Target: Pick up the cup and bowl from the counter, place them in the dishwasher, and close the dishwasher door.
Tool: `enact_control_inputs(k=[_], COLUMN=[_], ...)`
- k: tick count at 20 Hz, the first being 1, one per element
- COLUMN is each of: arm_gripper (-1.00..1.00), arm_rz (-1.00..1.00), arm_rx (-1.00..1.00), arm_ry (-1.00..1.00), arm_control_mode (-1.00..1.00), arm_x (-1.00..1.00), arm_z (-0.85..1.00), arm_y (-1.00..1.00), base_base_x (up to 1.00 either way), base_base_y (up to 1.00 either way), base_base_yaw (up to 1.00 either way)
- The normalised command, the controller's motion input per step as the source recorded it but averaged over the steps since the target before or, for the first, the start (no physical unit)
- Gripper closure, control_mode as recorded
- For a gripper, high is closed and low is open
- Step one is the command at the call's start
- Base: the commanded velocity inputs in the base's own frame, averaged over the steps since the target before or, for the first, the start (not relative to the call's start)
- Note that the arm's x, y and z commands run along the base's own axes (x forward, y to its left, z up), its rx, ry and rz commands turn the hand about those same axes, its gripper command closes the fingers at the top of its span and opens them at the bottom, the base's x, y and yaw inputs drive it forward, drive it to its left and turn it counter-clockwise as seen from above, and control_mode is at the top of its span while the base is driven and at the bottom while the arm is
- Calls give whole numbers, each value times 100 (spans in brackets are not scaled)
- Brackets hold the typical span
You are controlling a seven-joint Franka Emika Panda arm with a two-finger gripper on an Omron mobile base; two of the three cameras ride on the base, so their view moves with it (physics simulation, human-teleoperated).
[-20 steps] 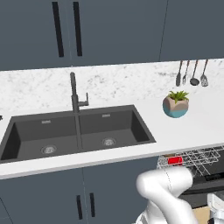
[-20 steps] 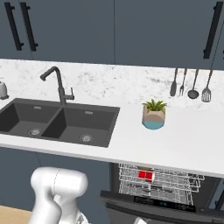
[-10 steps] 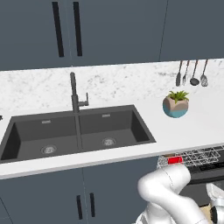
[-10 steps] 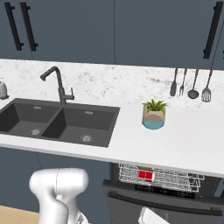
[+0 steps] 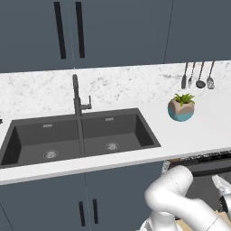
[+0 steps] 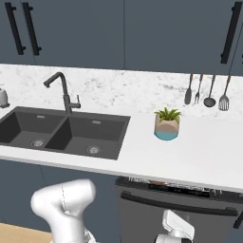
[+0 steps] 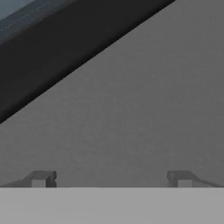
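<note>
The dishwasher door (image 6: 147,220) stands almost upright under the counter (image 6: 204,154), leaving a thin gap along its top where a strip of silver rack (image 6: 175,186) shows. In the hand view the door's flat grey panel (image 7: 131,113) is very close in front of my gripper (image 7: 111,180). Its fingertips (image 7: 41,179) are wide apart, so it is open with nothing between them. My white hand (image 6: 176,228) is low against the door's front. The door (image 5: 205,187) also appears at the lower right of the left base view. The cup and the bowl are hidden.
A black double sink (image 5: 76,135) with a dark faucet (image 5: 77,97) sits left of the dishwasher. A teal-and-tan plant pot (image 5: 181,108) stands on the counter above it, and several utensils (image 5: 197,76) hang on the back wall. Blue-grey cabinets (image 5: 90,198) flank the door.
The dishwasher door has swung up from partly open to nearly shut, hiding the rack and the red cup in it. My hand has risen with the door.
</note>
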Motion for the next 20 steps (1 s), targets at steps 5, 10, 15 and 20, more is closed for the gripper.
enact_control_inputs(k=[5, 10, 15, 20], arm_gripper=[-100, -100, -100, -100], arm_rz=[5, 7, 14, 11], arm_rx=[0, 0, 0, 0], arm_ry=[-5, -10, -12, -7], arm_control_mode=[-100, -100, -100, -100], arm_x=[43, 48, 68, 64], arm_z=[0, -2, -8, -2], arm_y=[-32, -25, -8, -15], base_base_x=[0, 0, 0, 0], base_base_y=[0, 0, 0, 0], base_base_yaw=[0, 0, 0, 0])
